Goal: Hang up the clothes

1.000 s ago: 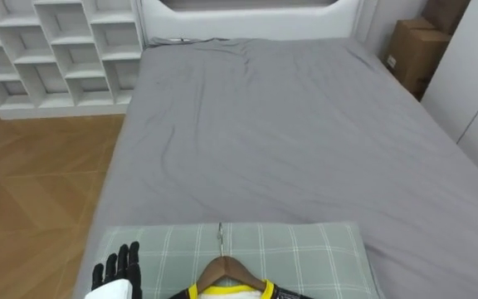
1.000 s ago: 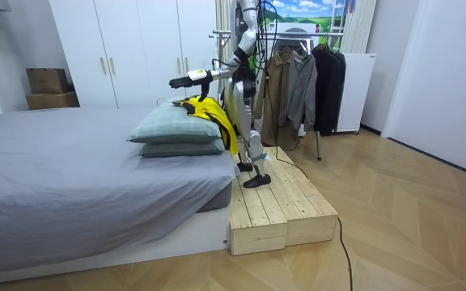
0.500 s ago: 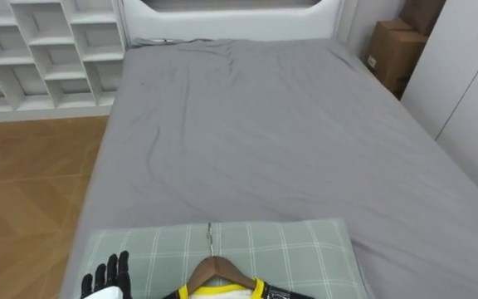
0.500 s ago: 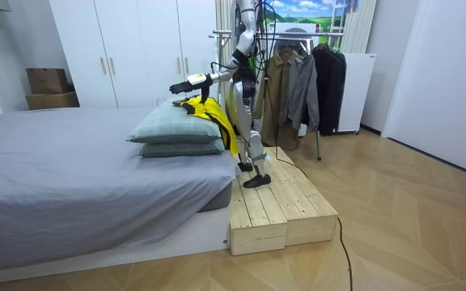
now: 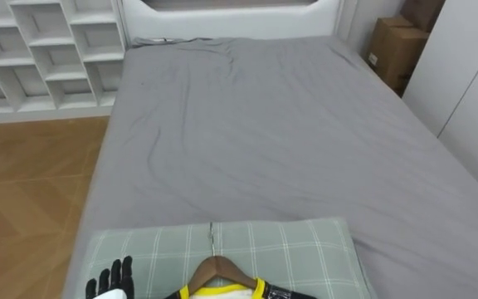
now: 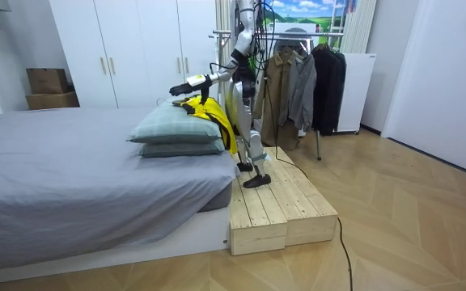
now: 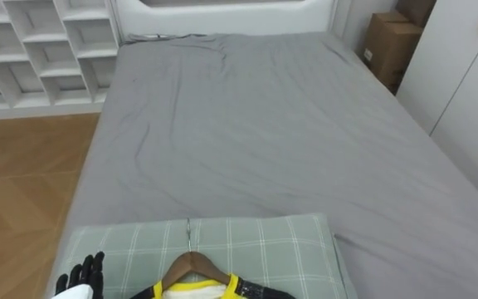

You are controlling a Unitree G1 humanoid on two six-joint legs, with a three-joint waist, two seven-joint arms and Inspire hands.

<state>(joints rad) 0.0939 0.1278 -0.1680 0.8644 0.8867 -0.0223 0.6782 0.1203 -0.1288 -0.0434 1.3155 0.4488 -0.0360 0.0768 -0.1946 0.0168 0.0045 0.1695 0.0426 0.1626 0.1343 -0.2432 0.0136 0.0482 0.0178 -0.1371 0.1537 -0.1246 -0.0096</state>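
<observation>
Grey bed, white shelves, seemingly wooden floor

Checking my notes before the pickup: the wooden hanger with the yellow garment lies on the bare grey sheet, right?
No. The wooden hanger with the yellow garment lies on the green checked pillow, not on the grey sheet; the left eye view shows it.

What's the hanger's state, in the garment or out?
In. The hanger lies flat on the pillow, its shoulders tucked under the yellow collar of the garment; its neck and hook show.
</observation>
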